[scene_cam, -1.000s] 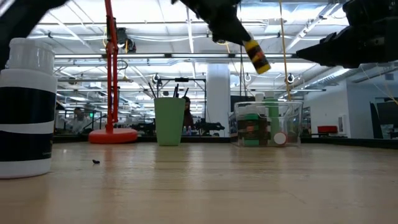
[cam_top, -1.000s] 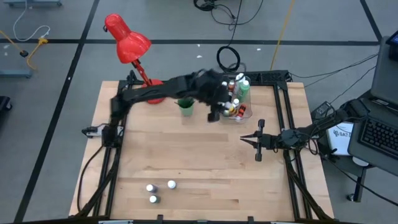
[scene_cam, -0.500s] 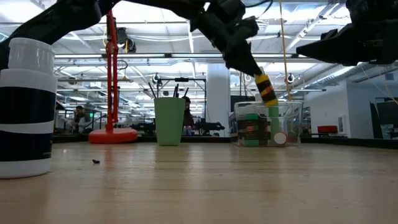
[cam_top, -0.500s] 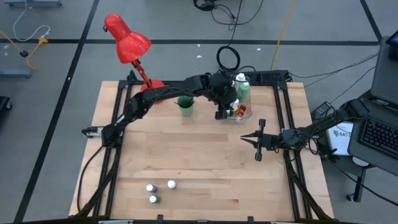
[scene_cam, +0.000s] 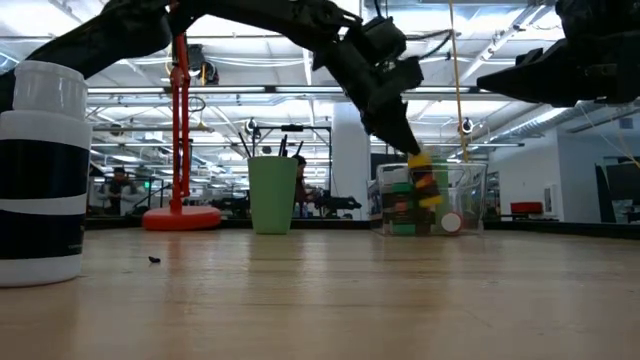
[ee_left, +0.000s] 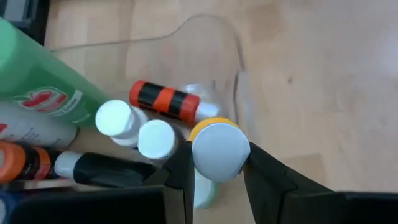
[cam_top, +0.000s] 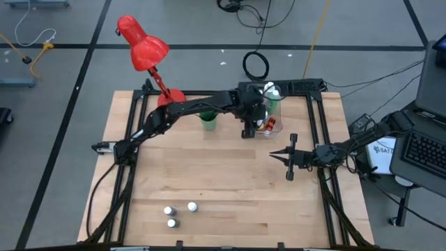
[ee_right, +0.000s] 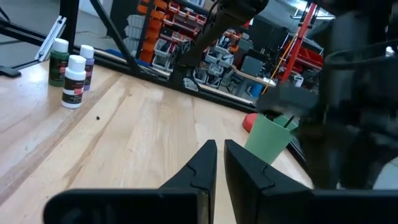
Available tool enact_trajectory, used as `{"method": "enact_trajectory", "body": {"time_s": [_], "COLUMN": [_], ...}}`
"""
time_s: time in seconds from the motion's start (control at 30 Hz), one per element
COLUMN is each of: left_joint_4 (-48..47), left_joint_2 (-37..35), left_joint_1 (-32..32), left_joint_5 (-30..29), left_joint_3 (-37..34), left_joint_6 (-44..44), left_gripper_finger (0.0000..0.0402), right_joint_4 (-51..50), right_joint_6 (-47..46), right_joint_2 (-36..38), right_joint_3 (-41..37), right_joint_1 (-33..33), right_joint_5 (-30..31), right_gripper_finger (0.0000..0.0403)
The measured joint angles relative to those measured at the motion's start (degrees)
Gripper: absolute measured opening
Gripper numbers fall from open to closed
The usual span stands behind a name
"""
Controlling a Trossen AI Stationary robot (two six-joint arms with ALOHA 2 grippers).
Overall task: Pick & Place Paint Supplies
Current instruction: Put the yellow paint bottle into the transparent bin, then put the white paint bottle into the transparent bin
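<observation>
My left gripper (cam_top: 248, 130) (ee_left: 221, 171) reaches down into the clear bin (cam_top: 273, 126) (scene_cam: 470, 175) at the table's far side, shut on a small yellow-and-black paint bottle (scene_cam: 424, 183). In the bin lie an orange-and-black bottle (ee_left: 165, 99), white-capped bottles (ee_left: 118, 118) and a tall green bottle (ee_left: 43, 84). Three small bottles (cam_top: 175, 213) stand on their bases near the table's near left edge. My right gripper (cam_top: 273, 155) (ee_right: 216, 149) hovers shut at the right side, touching nothing. My left gripper pinches the yellow-and-black bottle at its white-capped top end (ee_left: 221, 149) between the two fingers (ee_left: 183, 165). It comes from above, slanting down. The bottle hangs tilted below the fingers (scene_cam: 398, 125), down inside the bin; whether its bottom rests on anything I cannot tell.
A green cup (cam_top: 208, 120) (scene_cam: 272, 195) with dark brushes stands left of the bin. A red lamp (cam_top: 143, 45) stands at the far left corner. One black-and-white bottle (scene_cam: 40, 170) looms close in the low view. Bare wood lies in the table's middle.
My left gripper has moved a little toward the table's right and down, carrying the yellow-and-black bottle from high above the bin into it. The bottle stays tilted in the shut fingers.
</observation>
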State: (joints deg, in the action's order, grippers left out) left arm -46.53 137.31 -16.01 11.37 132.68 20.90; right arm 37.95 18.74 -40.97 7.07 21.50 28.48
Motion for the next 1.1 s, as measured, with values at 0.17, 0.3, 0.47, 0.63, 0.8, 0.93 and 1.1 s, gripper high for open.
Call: {"method": "enact_trajectory", "body": {"time_s": [0.17,0.3,0.47,0.63,0.8,0.93,1.1], "left_joint_4": [0.21,0.53,0.57,0.47,-0.88,-3.48,-19.34], "left_joint_2": [2.34,2.96,3.88,3.89,2.00,-3.57,-14.18], "left_joint_1": [-0.16,-0.15,-0.07,-0.07,0.05,1.17,3.32], "left_joint_5": [-0.86,-1.49,-1.51,-1.61,-2.96,-8.82,-16.22], "left_joint_3": [-0.19,-0.17,-0.15,-0.15,-0.24,-0.26,-0.21], "left_joint_6": [-0.01,-0.02,-0.56,-1.72,-1.82,-1.22,-2.37], "left_gripper_finger": [0.0094,0.0094,0.0095,0.0148,0.0211,0.0245,0.0264], "right_joint_4": [0.18,0.40,0.42,0.33,-0.07,-0.23,-0.82], "right_joint_6": [-0.02,-0.02,-0.04,-0.04,-0.07,-0.07,-0.79], "right_joint_2": [0.02,0.00,-0.02,-0.02,-0.02,-0.02,-0.03], "right_joint_3": [0.00,0.00,0.00,0.00,0.00,0.00,0.00], "right_joint_1": [0.00,0.00,0.00,0.00,0.00,0.00,0.00], "right_joint_5": [-0.03,-0.03,-0.07,-0.07,-0.12,-0.20,-0.21], "right_gripper_finger": [0.0025,0.0025,0.0025,0.0025,0.0025,0.0025,0.0025]}}
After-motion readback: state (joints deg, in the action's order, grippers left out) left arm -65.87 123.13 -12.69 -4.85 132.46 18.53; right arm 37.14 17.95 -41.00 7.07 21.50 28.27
